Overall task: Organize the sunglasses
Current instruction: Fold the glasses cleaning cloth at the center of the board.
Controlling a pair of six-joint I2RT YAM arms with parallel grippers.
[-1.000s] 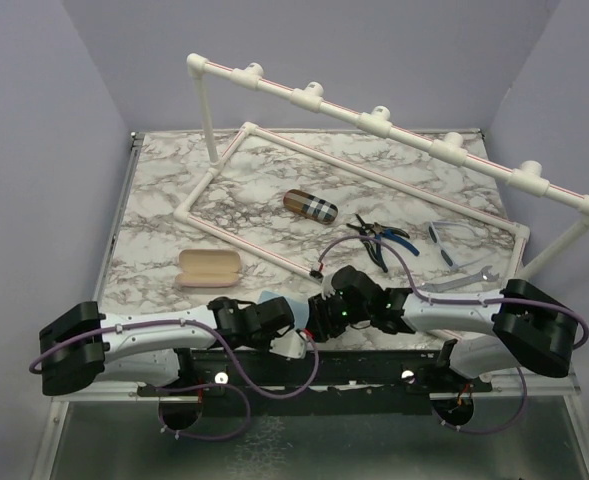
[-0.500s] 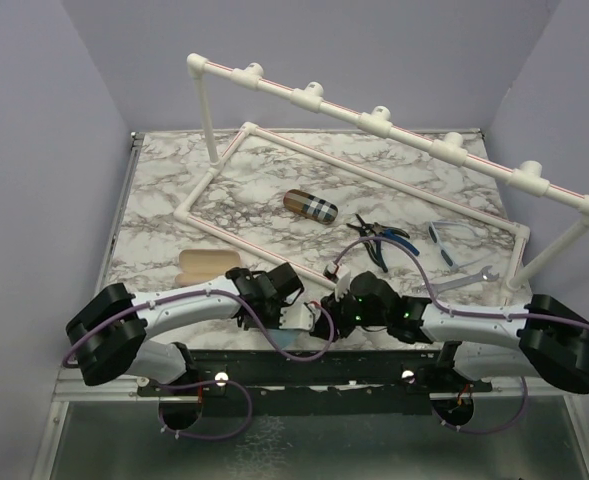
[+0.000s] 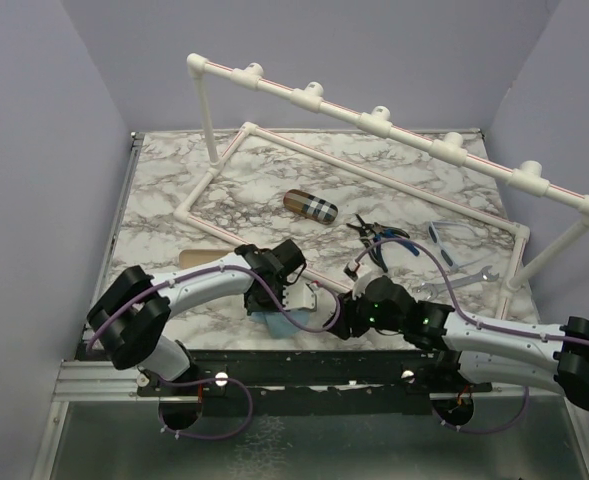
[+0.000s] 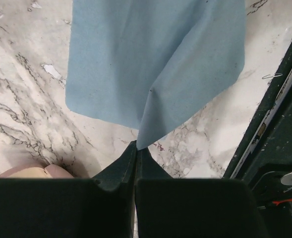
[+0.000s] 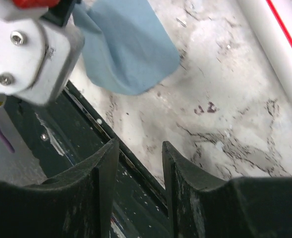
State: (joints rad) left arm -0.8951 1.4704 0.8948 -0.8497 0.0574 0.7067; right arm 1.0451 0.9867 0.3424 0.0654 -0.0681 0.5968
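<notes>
A blue-framed pair of sunglasses (image 3: 444, 240) lies on the marble table (image 3: 174, 190) at the right, inside the pipe frame and far from both grippers. My left gripper (image 3: 294, 310) (image 4: 136, 146) is shut on the corner of a light blue cloth (image 3: 272, 322) (image 4: 155, 59), which spreads over the marble near the table's front edge. Just to its right, my right gripper (image 3: 340, 318) (image 5: 139, 148) is open over the front edge, with nothing between its fingers. In the right wrist view the cloth (image 5: 128, 47) lies ahead of that gripper, next to the left gripper's white body (image 5: 31, 49).
Black-and-blue pliers (image 3: 381, 238) and a brown plaid case (image 3: 309, 205) lie mid-table. A pink case (image 3: 189, 258) (image 4: 27, 171) sits partly hidden behind the left arm. A white PVC pipe frame (image 3: 374, 120) (image 5: 277, 47) spans the back and right. A silver wrench (image 3: 464, 280) lies front right.
The left arm has shifted a little, keeping hold of the blue cloth. The right gripper has drawn away to the right and its jaws have widened a little.
</notes>
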